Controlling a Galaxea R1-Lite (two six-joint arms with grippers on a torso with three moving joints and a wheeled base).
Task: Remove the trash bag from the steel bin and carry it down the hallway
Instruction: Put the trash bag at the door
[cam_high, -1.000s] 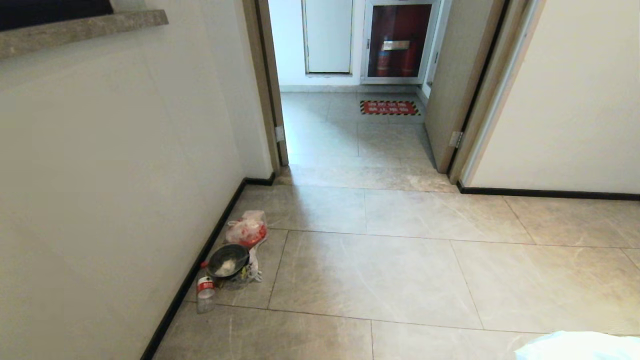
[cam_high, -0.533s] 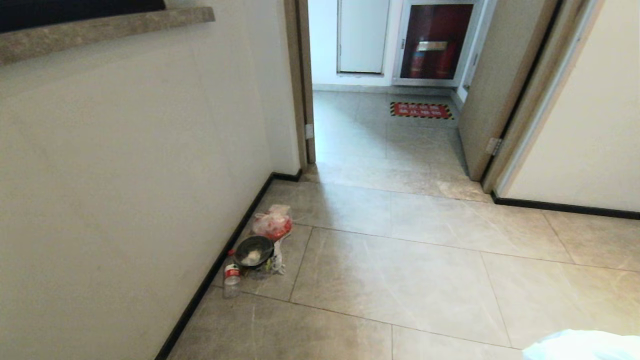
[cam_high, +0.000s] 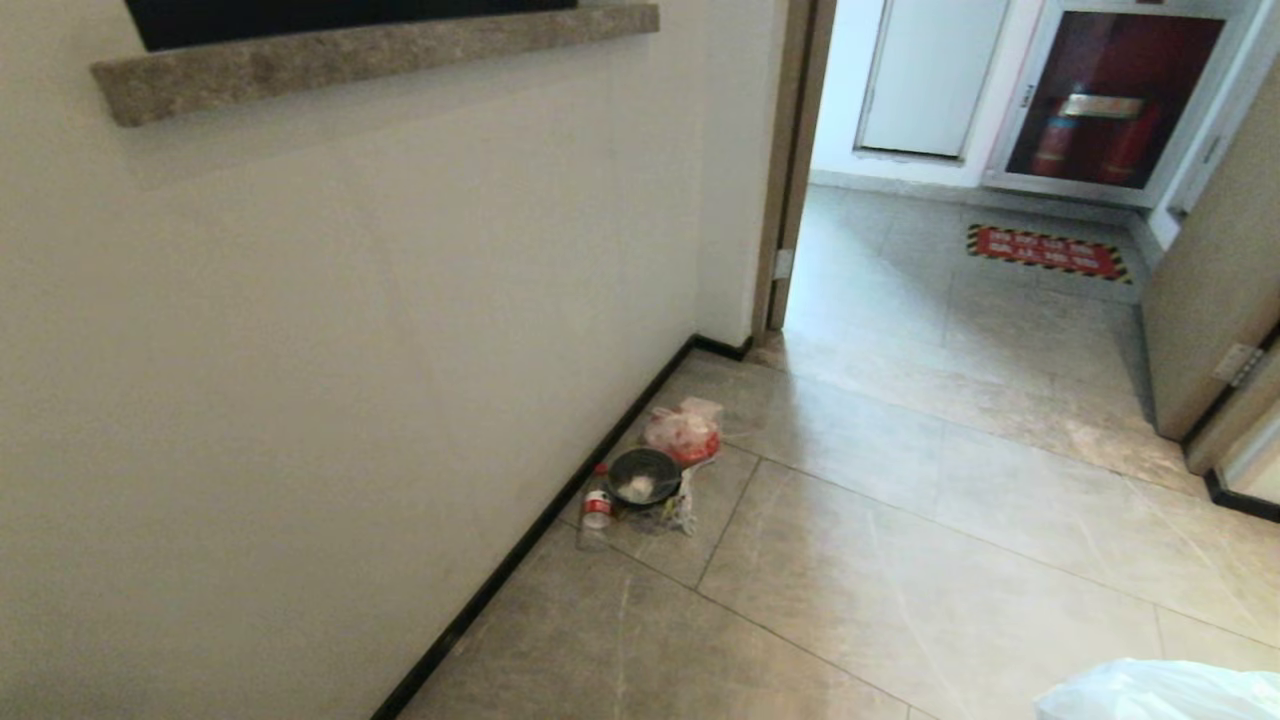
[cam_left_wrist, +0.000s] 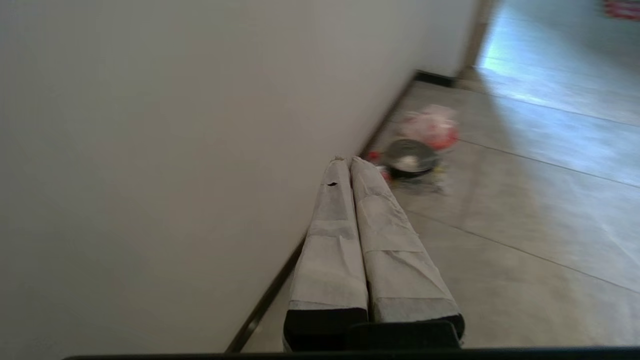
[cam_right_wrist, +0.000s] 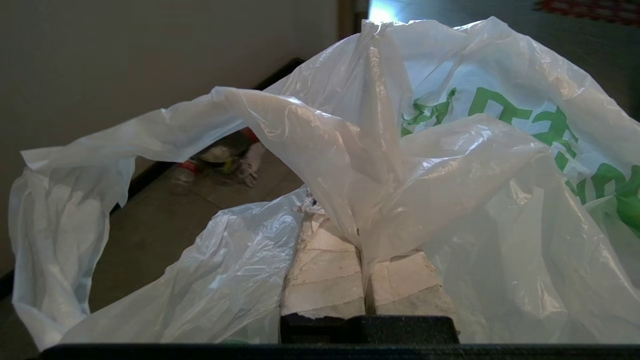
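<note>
The trash bag (cam_right_wrist: 450, 165), thin white plastic with green print, billows in front of my right gripper (cam_right_wrist: 362, 250). That gripper is shut, with a fold of the bag pinched between its taped fingers (cam_right_wrist: 325, 270). In the head view only a corner of the trash bag (cam_high: 1160, 692) shows at the bottom right. My left gripper (cam_left_wrist: 348, 161) is shut and holds nothing; it hangs beside the white wall. The hallway floor (cam_high: 900, 560) of grey tiles runs ahead to an open doorway. The steel bin is out of view.
A rubbish pile lies by the baseboard: a round black bowl (cam_high: 645, 478), a reddish-pink bag (cam_high: 684, 432) and a water bottle (cam_high: 597, 510). The white wall (cam_high: 350, 350) fills the left. An open door (cam_high: 1215, 300) stands at the right, with a fire-extinguisher cabinet (cam_high: 1110, 110) beyond.
The whole view has swung left: wall, rubbish pile and doorway all sit further right in the picture. The bag stays in the right gripper. Both arms have moved a little.
</note>
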